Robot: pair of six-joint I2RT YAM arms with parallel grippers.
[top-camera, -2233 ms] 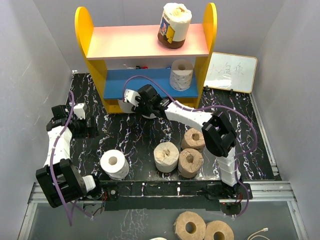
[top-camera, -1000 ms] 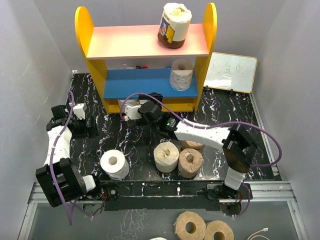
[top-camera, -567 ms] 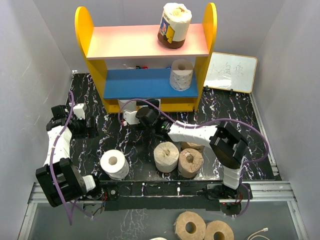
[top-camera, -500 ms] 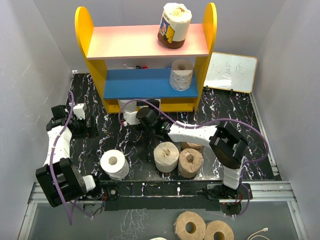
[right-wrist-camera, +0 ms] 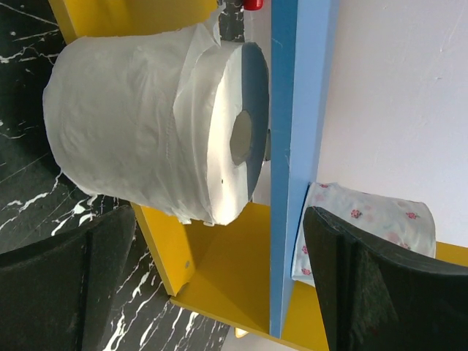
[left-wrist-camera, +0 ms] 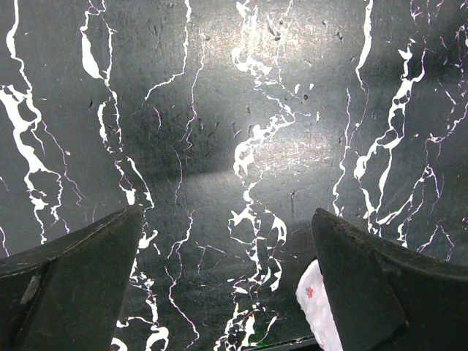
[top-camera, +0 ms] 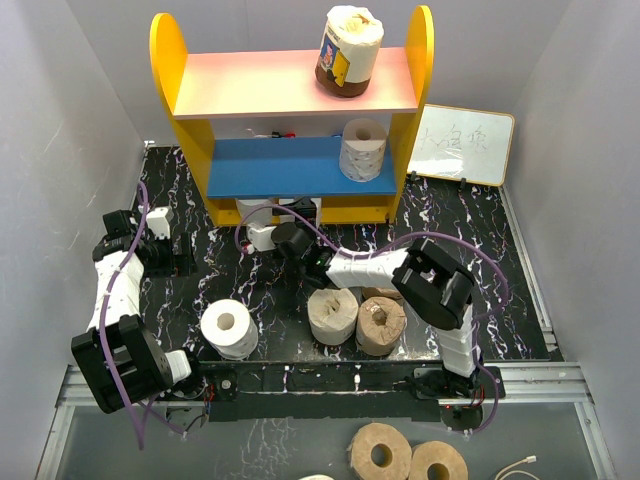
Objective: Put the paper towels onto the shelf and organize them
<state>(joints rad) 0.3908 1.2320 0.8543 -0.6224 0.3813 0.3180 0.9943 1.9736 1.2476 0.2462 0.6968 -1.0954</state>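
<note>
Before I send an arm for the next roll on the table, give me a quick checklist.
1. The right gripper is open and empty: ok.
2. The bottom white roll stands under the blue board, right at that gripper's fingers: not ok.
3. The left gripper is open above bare table: ok.
4. The lone white roll is upright, nothing touching it: ok.
5. The tan rolls sit packed together with the right arm over them: not ok.
6. The pink board has room beside the wrapped roll: ok.
</note>
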